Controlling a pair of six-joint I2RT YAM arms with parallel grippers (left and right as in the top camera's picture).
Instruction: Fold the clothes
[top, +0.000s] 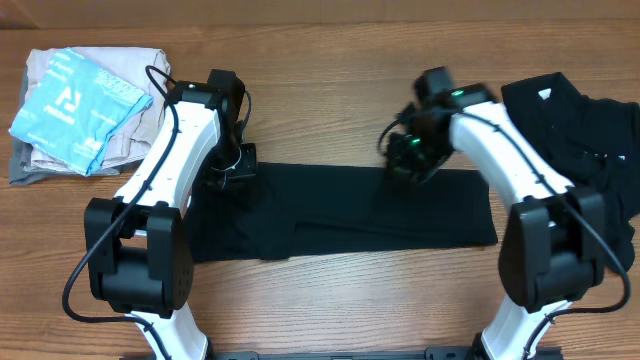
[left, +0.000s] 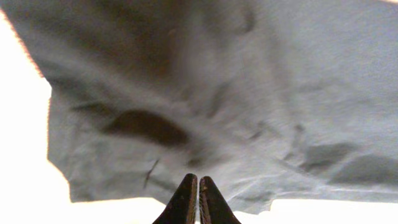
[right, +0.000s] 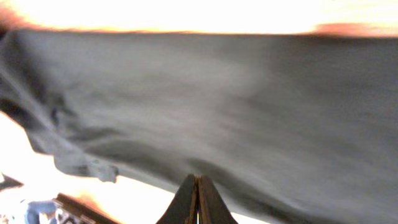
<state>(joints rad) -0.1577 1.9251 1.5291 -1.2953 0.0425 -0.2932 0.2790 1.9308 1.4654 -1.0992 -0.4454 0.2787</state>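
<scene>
Left claw (left: 198, 182) clenched, tips pressed together over the left end of the black garment (top: 340, 215). Right claw (right: 196, 180) also clenched above the same cloth. Can't tell if either pinches fabric. The garment lies flat as a long strip mid-table (top: 330, 300), left claw at its far left corner, right claw at its far edge, right of middle. Black pile (top: 585, 130) of clothes far right. Light folded stack (top: 60, 155) far left, blue printed piece (top: 75, 105) on top.
</scene>
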